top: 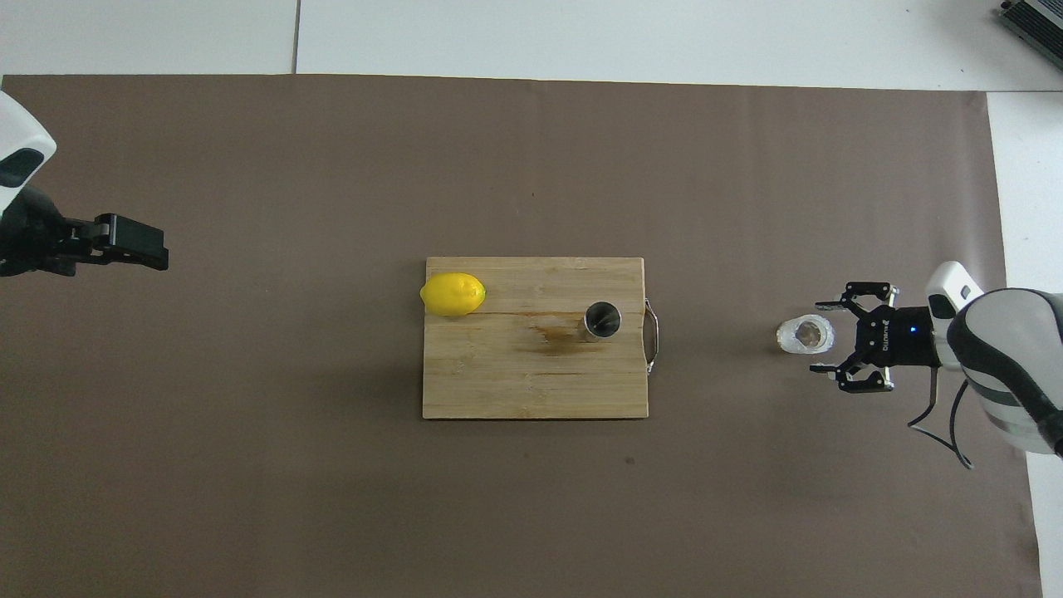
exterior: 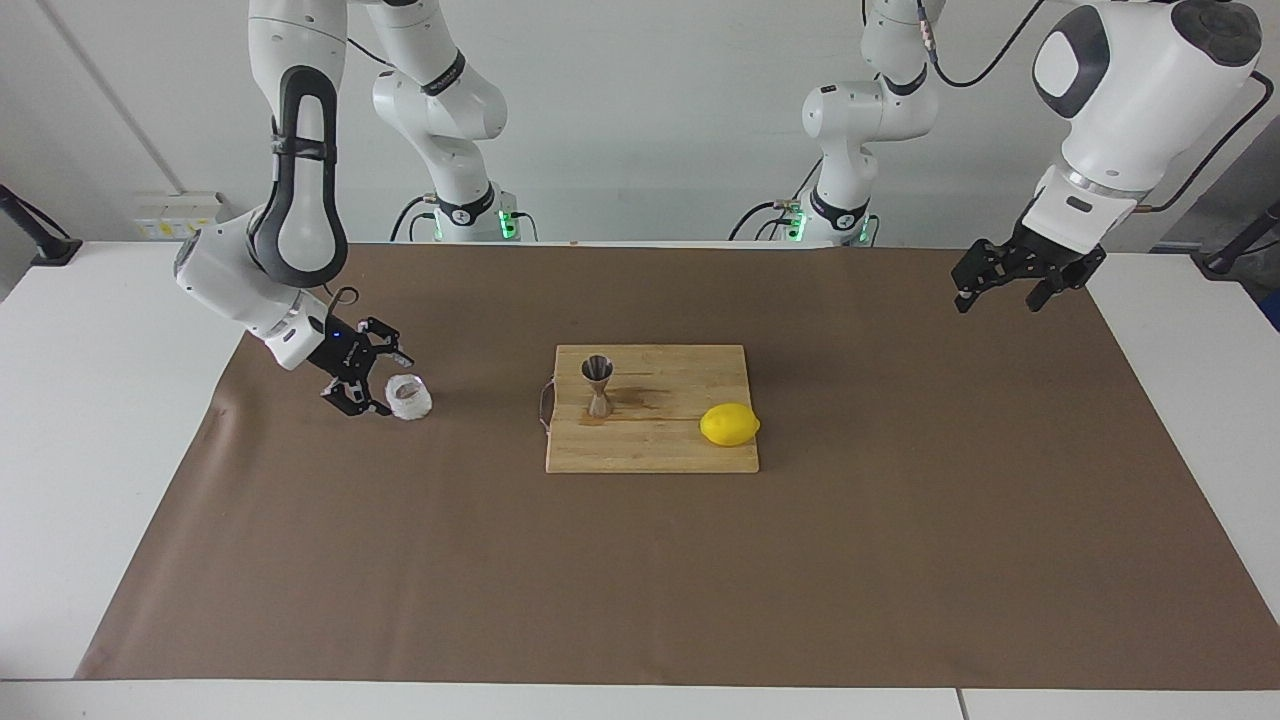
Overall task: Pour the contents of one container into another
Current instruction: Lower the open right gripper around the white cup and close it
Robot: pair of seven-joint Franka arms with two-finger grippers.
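- The right tool point(exterior: 385, 386) sits low at the right arm's end of the desk point(exterior: 640, 580), fingers spread wide — one on each side of the textured glass cup point(exterior: 408, 397), just short of its wall, nothing gripped.
- The cup stands upright on the brown paper, well apart from the cutting board point(exterior: 651, 440).
- The steel jigger point(exterior: 598, 385) stands upright on the board at the edge toward the right arm, beside the board's metal handle point(exterior: 544, 404).
- A lemon point(exterior: 729, 424) lies at the board's edge toward the left arm.
- The left tool point(exterior: 1014, 273) waits in the air over the left arm's end of the desk — fingers apart, holding nothing.
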